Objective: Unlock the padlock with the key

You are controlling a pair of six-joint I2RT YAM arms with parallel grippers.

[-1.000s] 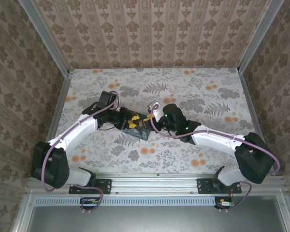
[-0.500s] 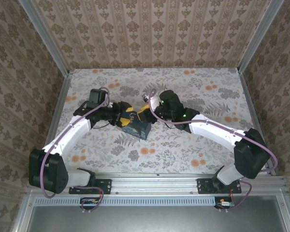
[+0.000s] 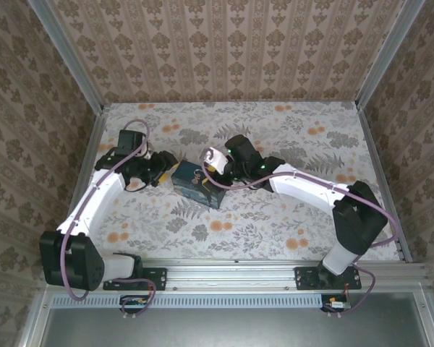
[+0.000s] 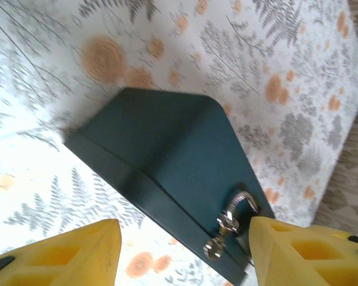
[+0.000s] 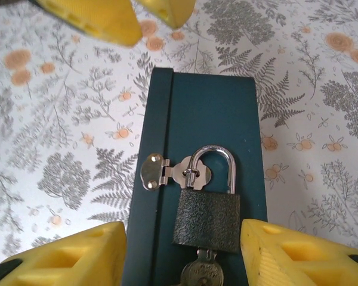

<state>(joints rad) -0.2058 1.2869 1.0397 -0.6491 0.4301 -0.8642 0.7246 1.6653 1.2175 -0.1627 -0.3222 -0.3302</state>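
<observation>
A dark teal box (image 5: 197, 113) lies flat on the floral table. The black padlock (image 5: 207, 217) rests on its lid, its silver shackle (image 5: 213, 154) through the staple of the hasp (image 5: 161, 170). The key (image 5: 203, 275) sticks out of the padlock's underside. My right gripper (image 5: 182, 256) is open, its yellow fingers (image 5: 298, 253) standing on either side of the padlock's lower end without touching it. My left gripper (image 4: 182, 256) is open too, hovering off the box's (image 4: 167, 161) other end, with the shackle and hasp (image 4: 232, 220) in sight between its fingers. In the top view the box (image 3: 195, 186) lies between the left gripper (image 3: 161, 171) and the right gripper (image 3: 215, 168).
The table (image 3: 289, 217) is walled by patterned panels on three sides, with metal rails at the corners. The left gripper's yellow fingertips (image 5: 89, 18) show beyond the box's far end in the right wrist view. Open floral surface lies all around the box.
Both grippers have opened wider. The left arm has drawn back to the left, off the box. The right arm has shifted slightly left over the padlock end.
</observation>
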